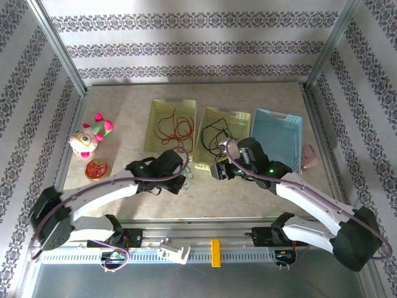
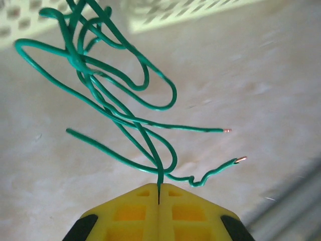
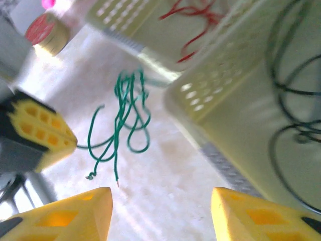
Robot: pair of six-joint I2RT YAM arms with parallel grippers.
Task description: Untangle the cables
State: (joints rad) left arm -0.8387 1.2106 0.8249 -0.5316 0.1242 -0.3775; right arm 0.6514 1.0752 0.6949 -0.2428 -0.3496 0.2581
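Left gripper [image 2: 159, 201] pinched shut on thin green looped wire [image 2: 75, 61]; tangle sat just before pale-yellow perforated plastic tray [image 3: 220, 95]. Right gripper [image 3: 160, 201] gaped, empty. Risk: single-strand pinch slipping; loops snagging tray rim, tightening knot.

The table [image 1: 124, 118] has a pale beige, marbled surface. Three perforated trays stand on it side by side across the middle, closer to the far edge than the near edge: a yellow-green tray [image 1: 154, 127], a second yellow-green tray [image 1: 227, 112] and a blue tray [image 1: 276, 139], which is closest to the right edge. A plush toy [image 1: 90, 136] stands near the left edge. A red round tin [image 1: 96, 169] lies just beside the toy on its near-edge side. A small pink object [image 1: 309, 156] lies at the right edge beside the blue tray. A green cable [image 3: 123, 115] is in front of the trays; contact with the table cannot be confirmed.
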